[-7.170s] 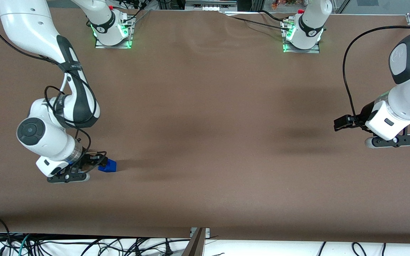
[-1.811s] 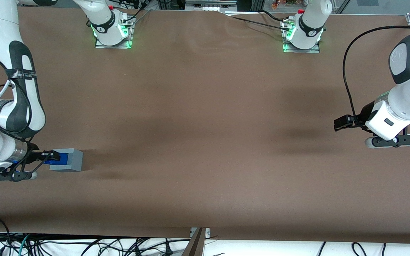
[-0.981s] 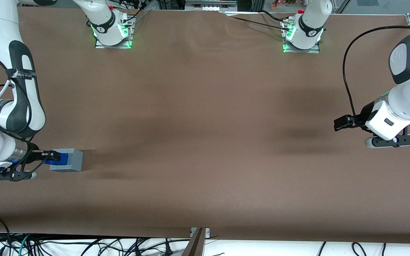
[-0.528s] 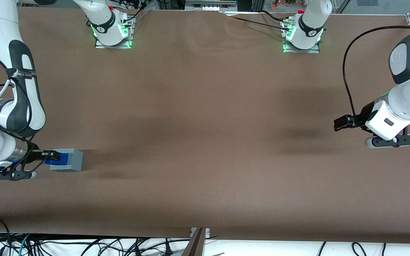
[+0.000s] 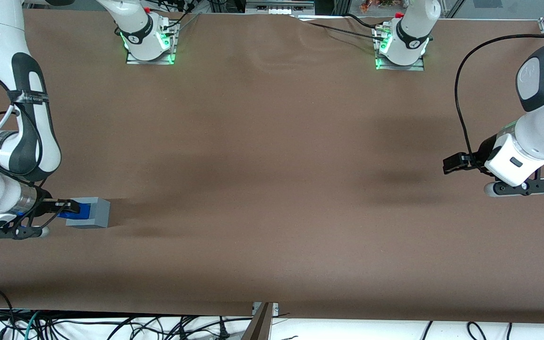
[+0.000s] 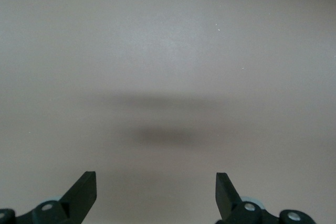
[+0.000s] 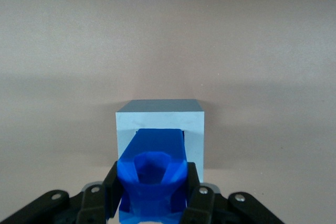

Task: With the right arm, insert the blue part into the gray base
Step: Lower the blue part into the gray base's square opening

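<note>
Brown table [image 5: 272, 189], wide and matte, carries the whole setup. Right arm [image 5: 21, 141] reaches low over the table at the working arm's end, wrist bent so that the gripper [image 5: 66, 208] points straight down at the gray base [image 5: 93, 213]. The base sits flat on the table, below the gripper's tip; wrist view shows it as a light-gray cube [image 7: 159, 129] with its square recess facing the gripper. Blue part [image 7: 152, 174] is pinched between the two black fingers [image 7: 195, 195], one on each flat side, its leading end already within the mouth of the recess; from the front only a small strip of blue [image 5: 71, 211] shows between the gripper and the cube. How deep it has gone I cannot tell. Handling, as a judgement: both pieces look like rigid moulded or printed plastic, light, not fragile, with smooth faces that could slip under a weak pinch. The flat side walls of the blue part are the sensible hold, as taken now; the lumpy notched end offers no parallel faces. The base is unclamped and probably light, so a push along the table may slide it away rather than seat the part. Fit looks close, so any tilt of the part could jam it at the rim. Insertion appears under way, not finished.
</note>
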Robot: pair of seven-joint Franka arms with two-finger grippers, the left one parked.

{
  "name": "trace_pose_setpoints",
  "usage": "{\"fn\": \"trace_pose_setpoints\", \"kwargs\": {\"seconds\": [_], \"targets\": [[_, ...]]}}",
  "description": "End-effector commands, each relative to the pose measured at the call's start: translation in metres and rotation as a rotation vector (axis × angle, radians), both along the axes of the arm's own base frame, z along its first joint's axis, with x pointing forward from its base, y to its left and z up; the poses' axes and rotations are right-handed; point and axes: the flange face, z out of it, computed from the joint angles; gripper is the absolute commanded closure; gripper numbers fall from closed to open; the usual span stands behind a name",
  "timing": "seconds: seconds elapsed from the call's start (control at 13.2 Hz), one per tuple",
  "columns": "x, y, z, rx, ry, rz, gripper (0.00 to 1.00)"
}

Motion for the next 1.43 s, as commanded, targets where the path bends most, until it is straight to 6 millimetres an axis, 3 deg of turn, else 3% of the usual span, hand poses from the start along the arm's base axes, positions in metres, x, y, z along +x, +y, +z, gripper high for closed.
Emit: {"fn": "trace_pose_setpoints", "kwargs": {"seconds": [0.0, 1.36], "targets": [[-0.004, 0.006, -0.042, 0.022, 0.017, 0.007, 0.64], [-0.003, 0.0, -0.002, 0.006, 0.003, 0.013, 0.64]]}}
